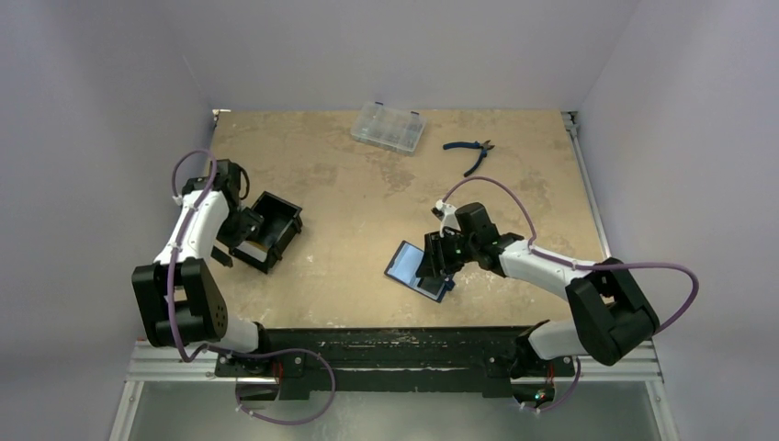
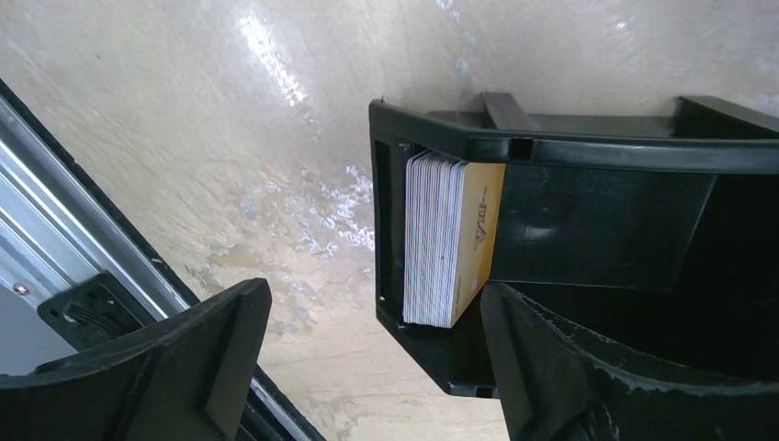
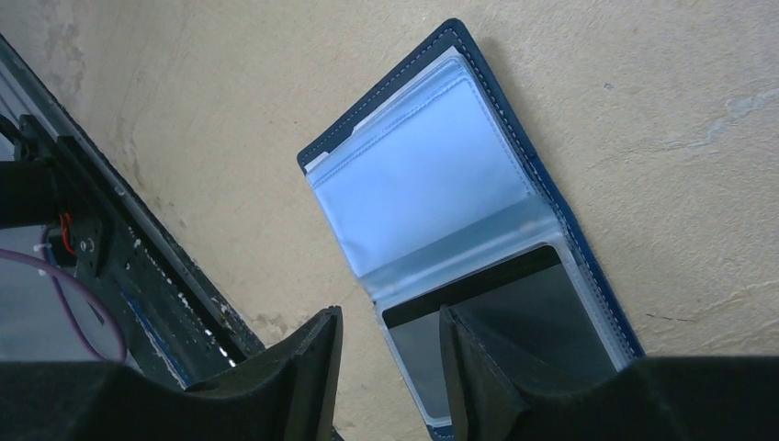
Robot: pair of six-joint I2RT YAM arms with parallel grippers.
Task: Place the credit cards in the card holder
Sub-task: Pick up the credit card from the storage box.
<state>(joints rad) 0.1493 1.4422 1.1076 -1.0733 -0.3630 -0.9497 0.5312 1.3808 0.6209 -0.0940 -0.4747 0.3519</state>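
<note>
Your right tool (image 3: 390,317), tips slightly apart, seems to pin the card holder (image 3: 432,175) open; your left tool (image 2: 372,303), spread wide, straddles the box (image 2: 597,152) wall, ready for the credit cards (image 2: 445,239).

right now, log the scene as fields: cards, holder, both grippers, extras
cards: stack standing on edge in black box
card holder: open flat on table, dark-striped card in a clear sleeve
left gripper: open, by the stack
right gripper: narrowly open, over card holder
extras: clear compartment case, pliers, far side
</note>
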